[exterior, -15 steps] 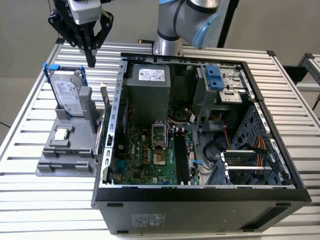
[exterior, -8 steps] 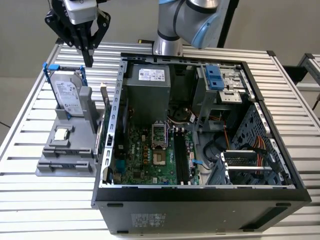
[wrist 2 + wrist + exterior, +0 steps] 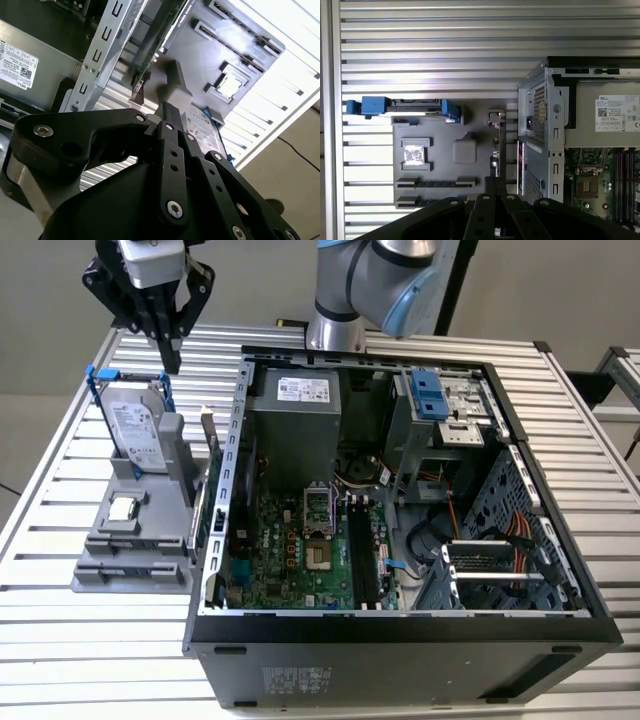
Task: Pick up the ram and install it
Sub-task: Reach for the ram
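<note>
The slatted metal bench [image 3: 60, 640] carries every item. The open computer case [image 3: 400, 628] takes up the middle of the bench and stops short of its edge at the exterior view's right, with the motherboard exposed inside.

Locate the grey holder [image 3: 130, 560] between the case and the bench edge at the exterior view's left. It sits just beside the case wall. At the holder's far end the hard drive [image 3: 135, 425] stands upright in its blue bracket.

The gripper [image 3: 172, 362] hangs above the far end of the holder, clear of all parts. In both wrist views its fingers [image 3: 169, 107] look pressed together with nothing between them.

Find the ram [image 3: 208, 432] standing on its long edge in a slot across the near end of the holder. In the first wrist view it appears as a thin dark line [image 3: 495, 145]. Seen edge-on, its exact outline is hard to make out.

The small square processor chip [image 3: 124, 507] lies flat in a recess near the holder's middle.
</note>
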### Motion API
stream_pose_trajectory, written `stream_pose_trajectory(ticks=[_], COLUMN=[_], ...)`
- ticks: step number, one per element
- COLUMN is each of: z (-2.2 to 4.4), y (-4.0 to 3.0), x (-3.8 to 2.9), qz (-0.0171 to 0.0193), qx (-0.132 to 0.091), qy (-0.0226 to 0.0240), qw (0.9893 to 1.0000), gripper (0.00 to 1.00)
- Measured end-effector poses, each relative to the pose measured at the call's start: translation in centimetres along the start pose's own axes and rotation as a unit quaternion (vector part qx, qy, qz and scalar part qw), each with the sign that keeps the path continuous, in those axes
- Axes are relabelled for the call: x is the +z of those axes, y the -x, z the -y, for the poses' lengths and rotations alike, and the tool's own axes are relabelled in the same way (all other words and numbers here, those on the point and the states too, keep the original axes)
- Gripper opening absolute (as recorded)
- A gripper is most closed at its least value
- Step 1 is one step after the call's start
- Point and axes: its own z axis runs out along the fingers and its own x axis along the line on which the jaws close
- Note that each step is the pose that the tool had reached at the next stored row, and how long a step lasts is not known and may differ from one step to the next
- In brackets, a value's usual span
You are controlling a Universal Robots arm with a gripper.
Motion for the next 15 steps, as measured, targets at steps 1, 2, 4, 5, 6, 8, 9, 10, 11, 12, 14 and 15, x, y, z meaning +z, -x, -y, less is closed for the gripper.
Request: stream_pose_trajectory(ticks=[1,2,4,5,6,8,9,10,11,12,14,15], z=[0.00,0.00,0.01,0.01,0.02,0.02,0.03,0.03,0.03,0.04,0.05,0.05], y=[-0.09,-0.18,-0.36,-0.45,-0.55,-0.82,-0.96,-1.09,-1.22,-1.34,-1.55,-1.67], x=[0.00,0.00,-0.01,0.00,-0.01,-0.01,-0.01,-0.01,-0.01,-0.02,-0.02,-0.02], qz=[0.0000,0.0000,0.0000,0.0000,0.0000,0.0000,0.0000,0.0000,0.0000,0.0000,0.0000,0.0000], qx=[0.000,0.000,0.000,0.000,0.000,0.000,0.000,0.000,0.000,0.000,0.000,0.000], qy=[0.0000,0.0000,0.0000,0.0000,0.0000,0.0000,0.0000,0.0000,0.0000,0.0000,0.0000,0.0000], qw=[1.0000,1.0000,1.0000,1.0000,1.0000,1.0000,1.0000,1.0000,1.0000,1.0000,1.0000,1.0000], gripper=[0.00,0.00,0.00,0.00,0.00,0.00,0.00,0.00,0.00,0.00,0.00,0.00])
